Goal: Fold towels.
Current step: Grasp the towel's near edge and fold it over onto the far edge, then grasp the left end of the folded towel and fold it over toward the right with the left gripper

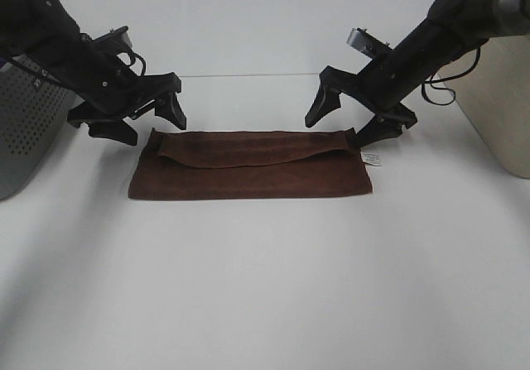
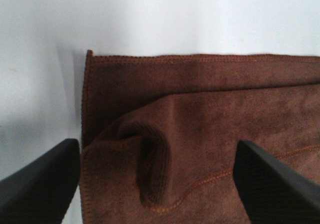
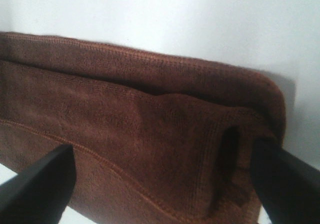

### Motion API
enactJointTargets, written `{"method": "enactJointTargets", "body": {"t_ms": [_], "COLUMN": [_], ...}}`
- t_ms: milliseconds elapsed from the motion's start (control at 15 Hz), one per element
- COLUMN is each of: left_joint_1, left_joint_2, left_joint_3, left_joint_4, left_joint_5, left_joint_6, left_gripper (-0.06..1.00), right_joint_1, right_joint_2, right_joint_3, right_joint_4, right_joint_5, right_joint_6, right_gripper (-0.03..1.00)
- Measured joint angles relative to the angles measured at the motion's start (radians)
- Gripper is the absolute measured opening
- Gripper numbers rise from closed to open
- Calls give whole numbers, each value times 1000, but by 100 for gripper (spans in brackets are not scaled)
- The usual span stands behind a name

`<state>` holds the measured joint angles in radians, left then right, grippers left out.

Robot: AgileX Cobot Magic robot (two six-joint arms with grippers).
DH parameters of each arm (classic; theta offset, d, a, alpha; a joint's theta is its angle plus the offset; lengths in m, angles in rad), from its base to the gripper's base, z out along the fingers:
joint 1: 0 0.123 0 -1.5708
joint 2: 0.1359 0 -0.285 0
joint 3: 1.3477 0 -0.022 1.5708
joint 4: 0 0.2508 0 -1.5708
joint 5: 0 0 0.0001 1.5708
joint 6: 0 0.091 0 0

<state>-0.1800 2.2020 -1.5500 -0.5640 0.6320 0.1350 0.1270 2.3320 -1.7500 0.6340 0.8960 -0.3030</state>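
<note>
A brown towel [image 1: 252, 165] lies folded lengthwise on the white table, its upper layer sagging in a curve over the lower one. A small white label [image 1: 372, 159] sticks out at its right end. My left gripper [image 1: 151, 120] is open, just above the towel's far left corner. My right gripper [image 1: 344, 120] is open, above the far right corner. The left wrist view shows the towel's left end [image 2: 200, 134] with a wrinkled fold between the open fingers [image 2: 40, 184]. The right wrist view shows the right end [image 3: 140, 124] between open fingers [image 3: 37, 184].
A grey perforated box [image 1: 25, 126] stands at the left edge of the table. A beige container [image 1: 501, 97] stands at the right edge. The white table [image 1: 265, 287] extends bare in front of the towel.
</note>
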Motion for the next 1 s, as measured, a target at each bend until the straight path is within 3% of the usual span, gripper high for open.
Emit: {"method": "enactJointTargets", "body": {"t_ms": [267,467,667,800,933,1000], "left_joint_1": [9,23,23,23,23,23], "left_joint_2": [-27,0,57,68,79,79], "left_joint_3": [-7,-8,-8,-8,-8,-8], "left_joint_4": [138,147,65,-42,-103,-99], "left_joint_5": [120,155,157,154,154,154], "left_joint_6": [-111,-126,-110,-23,29,21], "left_gripper": [79,79,79,78,65,50], "right_joint_1": [0,0,0,0,0,0], "right_joint_2": [-86,-88,-88,-88,-88,-88], "right_joint_3": [-1,-1,-1,-1,-1,-1], "right_joint_4": [-168,-250,-284,-289,-289,-291], "right_joint_5": [117,200,221,221,222,222], "right_joint_6": [88,125,131,131,131,131], "right_gripper": [89,89,89,89,89,89]}}
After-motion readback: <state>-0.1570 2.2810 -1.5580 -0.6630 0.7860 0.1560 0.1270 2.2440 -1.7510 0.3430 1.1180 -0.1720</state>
